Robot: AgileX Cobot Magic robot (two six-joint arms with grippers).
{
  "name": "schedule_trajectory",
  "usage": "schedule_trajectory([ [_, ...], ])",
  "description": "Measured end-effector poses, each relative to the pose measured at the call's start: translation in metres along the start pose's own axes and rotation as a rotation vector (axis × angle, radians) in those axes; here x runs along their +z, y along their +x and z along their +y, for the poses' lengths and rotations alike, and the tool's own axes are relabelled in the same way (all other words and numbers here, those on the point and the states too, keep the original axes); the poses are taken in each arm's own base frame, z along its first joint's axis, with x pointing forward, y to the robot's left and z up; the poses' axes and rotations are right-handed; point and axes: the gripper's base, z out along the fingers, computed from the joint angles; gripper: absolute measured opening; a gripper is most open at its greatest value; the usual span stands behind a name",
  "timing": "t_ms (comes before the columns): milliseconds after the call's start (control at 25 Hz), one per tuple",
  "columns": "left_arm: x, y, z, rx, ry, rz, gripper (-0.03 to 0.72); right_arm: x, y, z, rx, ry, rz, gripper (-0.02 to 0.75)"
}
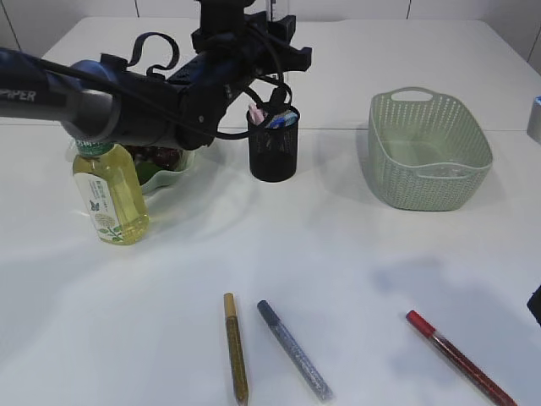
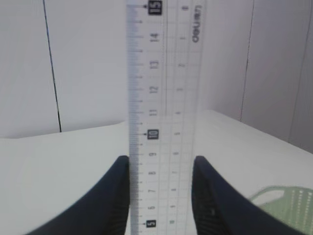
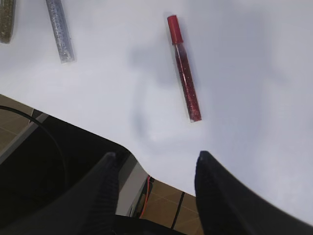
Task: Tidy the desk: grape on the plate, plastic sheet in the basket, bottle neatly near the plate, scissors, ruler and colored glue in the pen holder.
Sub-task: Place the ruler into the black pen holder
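Observation:
My left gripper (image 2: 161, 159) is shut on the clear ruler (image 2: 164, 98), which stands upright between its fingers. From outside, that gripper (image 1: 269, 30) hangs above the black mesh pen holder (image 1: 272, 156), with the ruler (image 1: 279, 8) rising out of frame. Pink and blue ends poke out of the holder; whether they are the scissors I cannot tell. Dark grapes (image 1: 161, 156) lie on the green plate (image 1: 173, 178), beside the yellow bottle (image 1: 110, 190). Gold (image 1: 235, 347), silver (image 1: 294, 348) and red (image 1: 461, 358) glue sticks lie at the front. My right gripper (image 3: 156, 154) is open and empty, short of the red glue (image 3: 185, 73). The plastic sheet is not discernible.
A pale green basket (image 1: 429, 150) stands at the right, with a faint glint on its floor. The left arm (image 1: 127, 101) spans the plate and bottle. The table's front edge (image 3: 142, 164) lies right under the right gripper.

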Motion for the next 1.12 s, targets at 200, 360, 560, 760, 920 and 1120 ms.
schedule_trajectory([
  [200, 0.011, 0.018, 0.011, 0.000, -0.017, 0.051, 0.281, 0.000, 0.000, 0.000, -0.001, 0.002, 0.000, 0.405],
  [360, 0.013, 0.022, 0.016, -0.003, -0.026, 0.065, 0.281, 0.000, 0.000, 0.000, -0.001, 0.002, 0.000, 0.405],
  [560, 0.014, 0.021, 0.023, -0.016, -0.041, 0.067, 0.281, 0.000, 0.000, 0.000, -0.001, 0.004, 0.000, 0.405],
  [760, 0.014, 0.026, 0.024, -0.034, -0.043, 0.079, 0.281, 0.000, 0.000, 0.000, -0.001, 0.004, 0.000, 0.405],
  [920, 0.017, 0.035, 0.024, -0.039, -0.044, 0.092, 0.281, 0.000, 0.000, 0.000, -0.001, 0.004, 0.000, 0.405],
  [1120, 0.027, 0.046, 0.023, -0.078, -0.040, 0.109, 0.281, 0.000, 0.000, 0.000, -0.001, 0.004, 0.000, 0.404],
])
